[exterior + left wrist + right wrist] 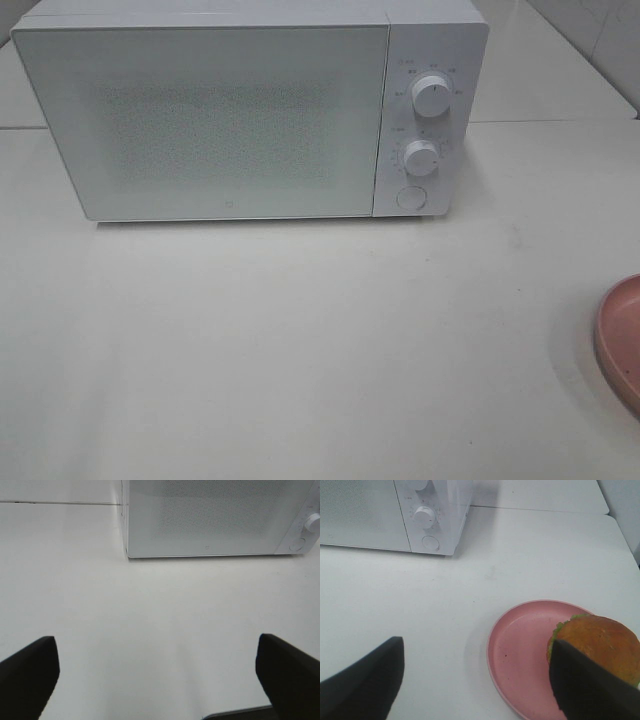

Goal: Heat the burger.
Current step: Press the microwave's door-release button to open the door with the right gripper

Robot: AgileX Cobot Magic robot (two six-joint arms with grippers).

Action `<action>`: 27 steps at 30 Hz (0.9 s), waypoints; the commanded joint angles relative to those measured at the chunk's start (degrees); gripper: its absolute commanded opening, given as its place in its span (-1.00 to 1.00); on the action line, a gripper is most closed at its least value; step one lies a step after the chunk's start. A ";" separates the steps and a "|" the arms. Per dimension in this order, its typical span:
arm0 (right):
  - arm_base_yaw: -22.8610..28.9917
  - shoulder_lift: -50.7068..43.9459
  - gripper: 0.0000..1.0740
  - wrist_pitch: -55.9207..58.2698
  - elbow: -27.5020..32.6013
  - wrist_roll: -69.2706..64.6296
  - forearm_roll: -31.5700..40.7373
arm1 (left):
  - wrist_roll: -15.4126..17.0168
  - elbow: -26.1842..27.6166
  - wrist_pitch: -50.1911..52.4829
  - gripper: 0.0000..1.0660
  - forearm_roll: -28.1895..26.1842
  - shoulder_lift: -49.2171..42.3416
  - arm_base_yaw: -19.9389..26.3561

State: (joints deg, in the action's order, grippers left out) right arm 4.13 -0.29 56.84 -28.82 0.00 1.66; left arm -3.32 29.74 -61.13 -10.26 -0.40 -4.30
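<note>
Where the left gripper [157,680] hovered: over the white table [150,610], jaws wide, empty.
Right gripper [480,680]: jaws wide, gripping nothing, just beside the burger [605,640].
Burger: on pink plate [520,645], well apart from microwave [200,120].
Microwave: door shut.

burger [602,642] | golden-brown bun, green lettuce | upright | on pink plate [520,645]

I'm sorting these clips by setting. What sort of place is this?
Probably a mock kitchen counter: a white microwave with its door shut stands on a plain white table, and a burger sits on a pink plate nearby.
</note>
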 commanded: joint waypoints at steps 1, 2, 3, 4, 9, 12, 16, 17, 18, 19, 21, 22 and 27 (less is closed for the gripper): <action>-0.06 -1.43 0.42 0.00 0.11 0.00 0.06 | -0.06 -0.11 -0.06 0.88 -0.06 -1.32 0.11; -0.06 -1.43 0.42 0.00 0.11 0.00 0.06 | -0.06 -0.11 -0.06 0.88 -0.06 -1.32 0.11; -0.06 -1.43 0.42 0.00 0.11 0.00 0.06 | -0.06 -0.11 -0.06 0.88 -0.06 -1.32 0.11; -0.06 -1.43 0.42 0.00 0.11 0.00 0.06 | -0.06 -0.11 -0.06 0.88 -0.06 -1.32 0.11; -0.06 -1.43 0.42 0.00 0.11 0.00 0.06 | -0.06 -0.11 -0.06 0.88 -0.06 -1.32 0.11; -0.06 -1.43 0.42 0.00 0.11 0.00 0.06 | -0.06 -0.11 -0.06 0.88 -0.06 -1.32 0.11; -0.06 -0.97 0.42 -0.29 -0.57 0.00 0.06 | -0.06 -0.11 -0.06 0.88 -0.06 -1.32 0.11; -0.06 -0.97 0.42 -0.29 -0.57 0.00 0.06 | -0.06 -0.11 -0.06 0.88 -0.06 -1.32 0.11; -0.06 0.34 0.42 -0.57 -1.66 0.00 0.06 | -0.06 -0.11 -0.06 0.88 -0.06 -1.32 0.11; -0.06 1.26 0.42 -0.92 -2.12 0.00 0.06 | -0.06 -0.11 -0.06 0.88 -0.06 -1.32 0.11; -0.06 3.09 0.42 -2.06 -2.58 0.00 0.00 | -0.06 -0.11 -0.06 0.88 -0.06 -1.32 0.11; -0.06 3.90 0.42 -2.46 -2.75 0.00 0.00 | -0.06 -0.11 -0.06 0.88 -0.06 -1.32 0.11; -0.06 9.11 0.42 -4.24 -2.75 0.00 0.23 | -0.06 -0.11 -0.06 0.88 -0.06 -1.32 0.11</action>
State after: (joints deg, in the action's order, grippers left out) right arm 4.13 6.53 54.20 -31.11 0.00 1.72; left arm -3.32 29.74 -61.13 -10.26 -0.40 -4.30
